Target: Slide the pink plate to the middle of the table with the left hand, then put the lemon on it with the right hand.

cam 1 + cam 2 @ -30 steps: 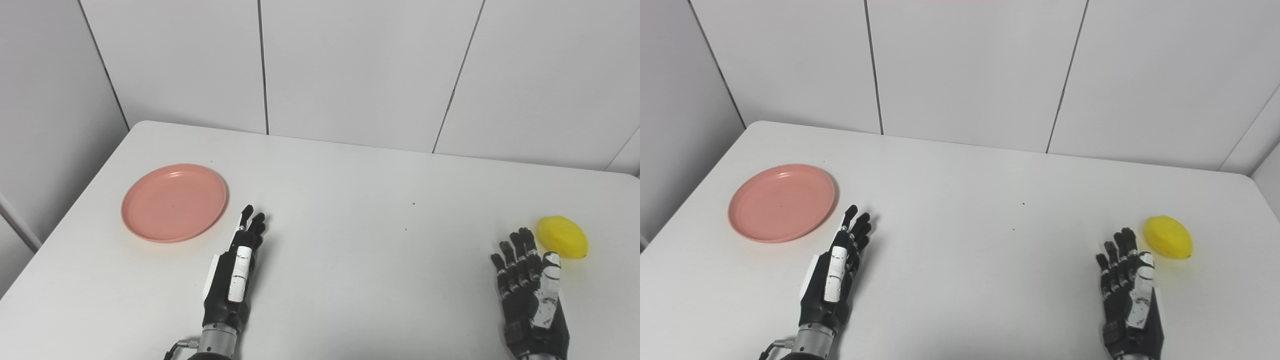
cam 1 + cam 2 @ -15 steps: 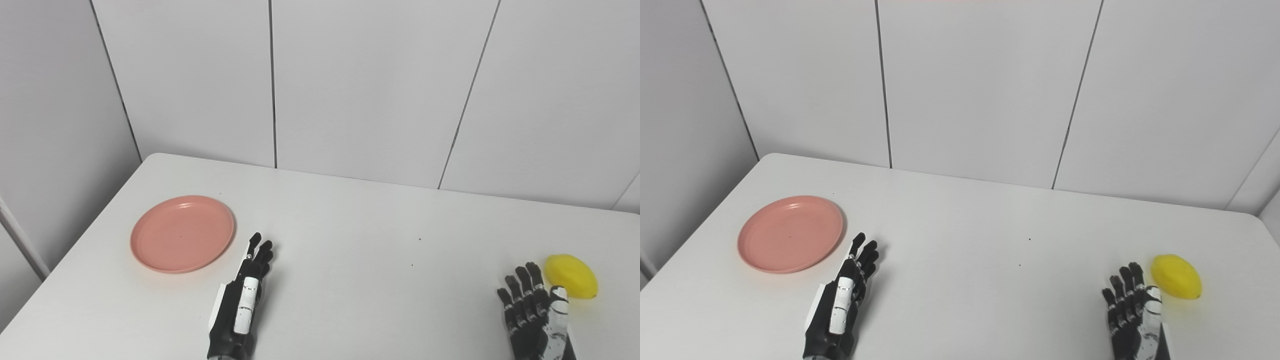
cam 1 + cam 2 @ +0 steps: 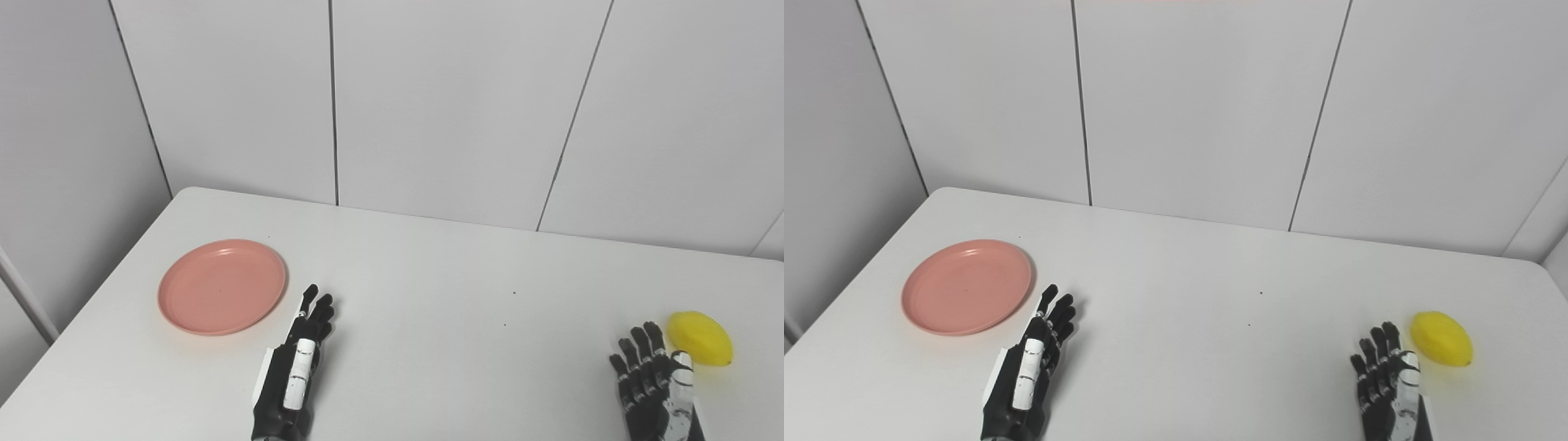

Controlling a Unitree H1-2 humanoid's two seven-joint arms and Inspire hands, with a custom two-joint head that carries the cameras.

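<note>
Resting at the table's (image 3: 429, 343) left side, the pink plate (image 3: 222, 286) lies bare. Left hand (image 3: 295, 373) just beside its near-right rim — fingers straight, holding nothing. Lemon (image 3: 699, 339) far right; right hand (image 3: 654, 392) near it, fingers spread — contact probably none, though the frame edge cuts the hand.

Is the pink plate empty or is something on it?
Empty: the pink plate shows only bare pink surface; the lemon lies far right on the table.

White table (image 3: 429, 343): pink plate (image 3: 222, 286) far left, lemon (image 3: 699, 339) far right, well apart.
</note>
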